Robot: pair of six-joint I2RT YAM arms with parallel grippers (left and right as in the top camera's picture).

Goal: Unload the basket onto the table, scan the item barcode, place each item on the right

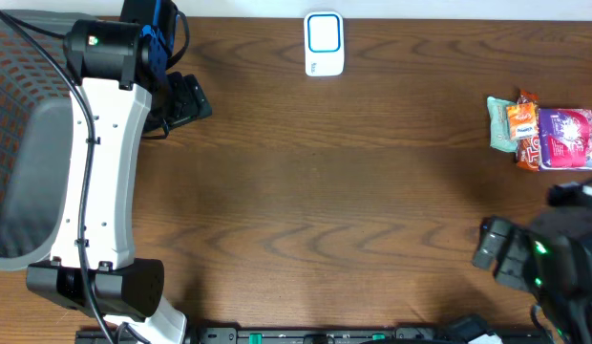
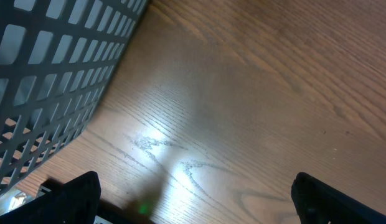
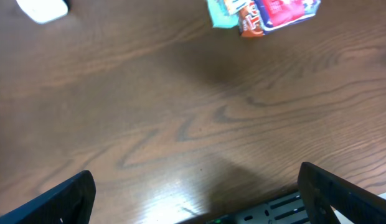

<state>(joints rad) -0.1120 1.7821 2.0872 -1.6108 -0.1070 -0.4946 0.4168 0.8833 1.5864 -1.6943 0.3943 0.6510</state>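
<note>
Starting at the left, a grey plastic mesh basket [image 1: 10,96] with square holes sits by the white left arm. The left gripper [image 1: 189,100] hangs over bare wood, jaws spread wide and empty. Farther along, near the far edge, lies the white, rounded scanner [image 1: 324,44] with a blue-rimmed window. The table [image 1: 325,191] is dark brown, grained and faintly glossy. At the far right lie the snack packets [image 1: 549,134], a crinkly overlapping heap of pale green, orange and shiny purple-pink. Nearer the front, the right gripper [image 1: 489,247] has its jaws spread too, holding nothing, apart from the packets.
</note>
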